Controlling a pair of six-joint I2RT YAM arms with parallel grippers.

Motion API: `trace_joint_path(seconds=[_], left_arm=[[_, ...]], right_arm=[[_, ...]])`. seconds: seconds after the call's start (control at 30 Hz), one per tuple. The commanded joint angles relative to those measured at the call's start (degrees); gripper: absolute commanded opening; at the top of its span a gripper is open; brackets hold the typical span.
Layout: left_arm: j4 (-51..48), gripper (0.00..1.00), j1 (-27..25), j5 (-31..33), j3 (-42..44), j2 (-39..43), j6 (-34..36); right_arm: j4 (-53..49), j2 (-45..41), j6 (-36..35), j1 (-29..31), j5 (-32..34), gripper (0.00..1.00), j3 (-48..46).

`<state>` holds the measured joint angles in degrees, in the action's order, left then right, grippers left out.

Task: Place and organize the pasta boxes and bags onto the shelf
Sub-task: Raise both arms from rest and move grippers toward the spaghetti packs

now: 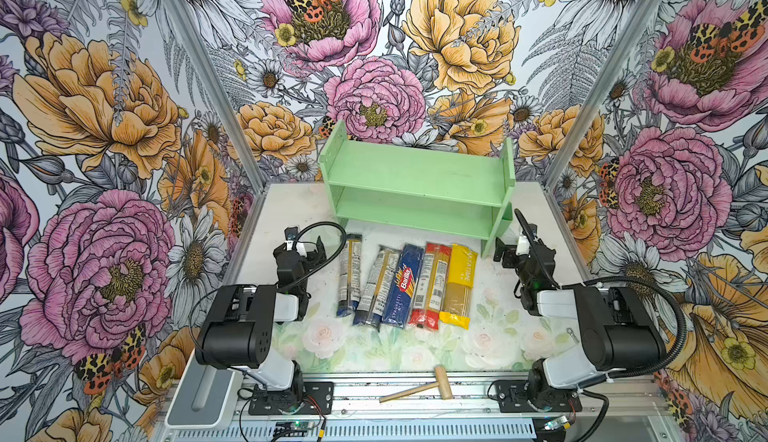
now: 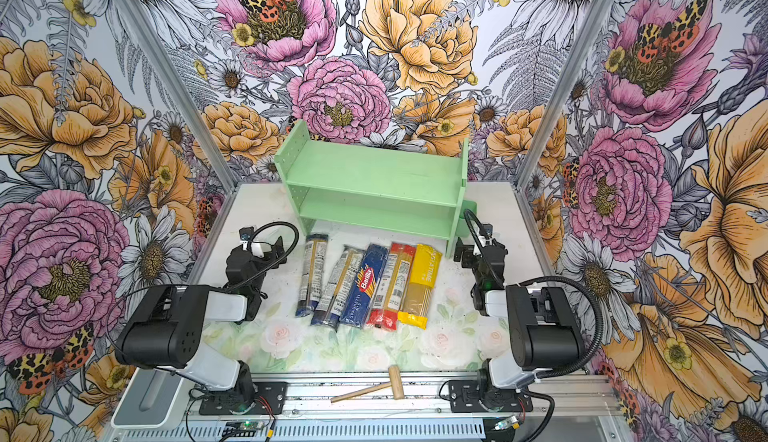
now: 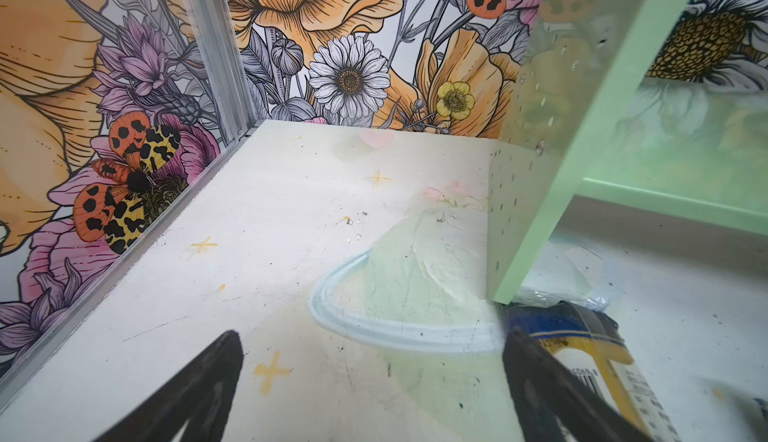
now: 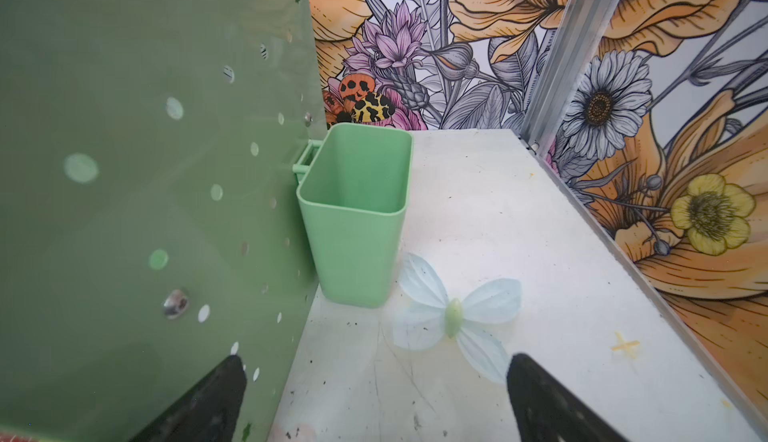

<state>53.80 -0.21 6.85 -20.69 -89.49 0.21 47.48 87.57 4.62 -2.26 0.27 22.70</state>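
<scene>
Left gripper (image 3: pixel 372 334): black tapered fingers spread wide, empty, over the scuffed white table (image 3: pixel 249 220), left of the packs.
Right gripper (image 4: pixel 374 357): fingers wide apart, empty, just right of the shelf's perforated panel (image 4: pixel 124 170).
Packs: five long, narrow, flat on the table, side by side, just near of the shelf.
Left to right: two clear blue-ended bags (image 1: pixel 350 274) (image 1: pixel 377 290), box (image 1: pixel 403 286), red-ended bag (image 1: pixel 432 286), yellow bag (image 1: pixel 459 282).
Box: dark blue card, "Barilla", "SPAGHETTI".
Shelf (image 1: pixel 415 170): mint-green, two flat tiers, far centre.
Cup (image 4: pixel 353 228): green plastic, hooked to the panel.
</scene>
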Motion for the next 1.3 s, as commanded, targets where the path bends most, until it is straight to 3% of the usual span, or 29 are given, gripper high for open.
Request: trace_joint_path(seconds=[0.0, 0.57, 0.77, 1.0, 1.17, 1.27], left_arm=[[0.4, 0.99, 0.1, 0.3, -0.9, 0.5, 0.4], [1.1, 0.99, 0.2, -2.1, -0.4, 0.5, 1.0], [13.3, 0.99, -0.8, -1.7, 5.6, 0.4, 2.1], [19.6, 0.99, -1.5, 0.5, 10.5, 4.1, 2.2], [13.7, 0.99, -3.4, 2.2, 12.2, 14.5, 3.7], [-0.7, 0.99, -4.0, 2.1, 9.9, 24.8, 2.8]], right_arm=[[1.9, 0.5, -0.4, 0.3, 0.5, 0.99, -0.1], [1.8, 0.5, -0.4, 0.3, 0.5, 0.99, -0.1], [2.9, 0.3, -0.9, 0.7, 0.4, 0.98, -0.8], [5.1, 0.2, -1.4, 1.1, 0.8, 0.97, -2.0], [2.4, -1.7, -1.2, 1.0, 1.4, 0.97, -1.4], [-2.5, -5.5, -1.1, 1.1, 1.3, 0.96, -0.5]])
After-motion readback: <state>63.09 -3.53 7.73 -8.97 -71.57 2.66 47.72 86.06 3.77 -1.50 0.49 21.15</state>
